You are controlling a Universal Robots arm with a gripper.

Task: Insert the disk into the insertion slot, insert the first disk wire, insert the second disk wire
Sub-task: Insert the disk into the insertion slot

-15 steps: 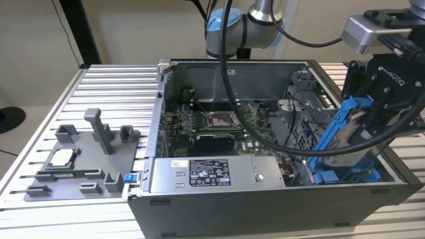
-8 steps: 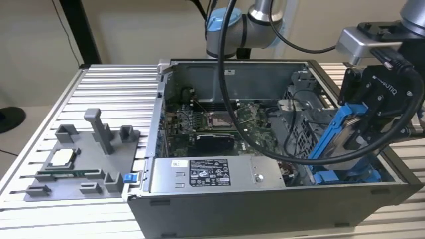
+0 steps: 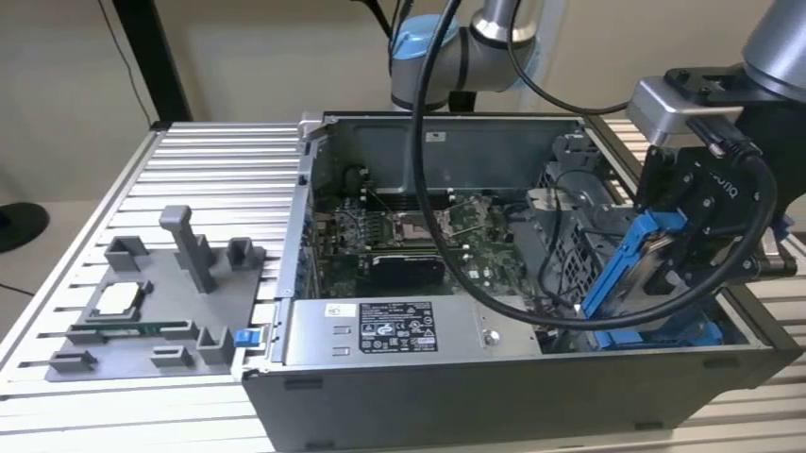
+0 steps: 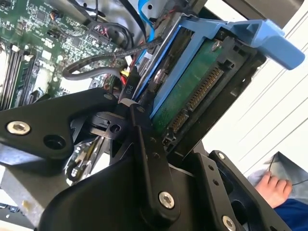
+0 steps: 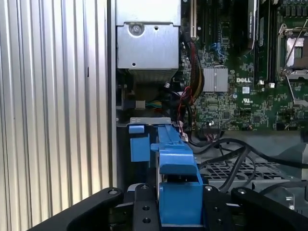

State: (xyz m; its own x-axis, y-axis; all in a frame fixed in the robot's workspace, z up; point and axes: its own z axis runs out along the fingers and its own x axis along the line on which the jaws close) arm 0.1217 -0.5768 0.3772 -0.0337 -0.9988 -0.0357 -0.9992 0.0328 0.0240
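Over the ribbed metal surface, our black end effector gripped the blue-framed silver disk edgewise, which we judged rigid but fragile.

The ribbed silver aluminium table lies below the end effector and extends well to the exterior view's left of it. In the first wrist view its parallel grooves run alongside the end effector. A plain beige wall stands behind the table, well apart from the end effector. A black vertical post rises at the table's far corner, far to the exterior view's left. Pale floor shows beyond that edge, carrying a dark round base. Lighting is even and diffuse.
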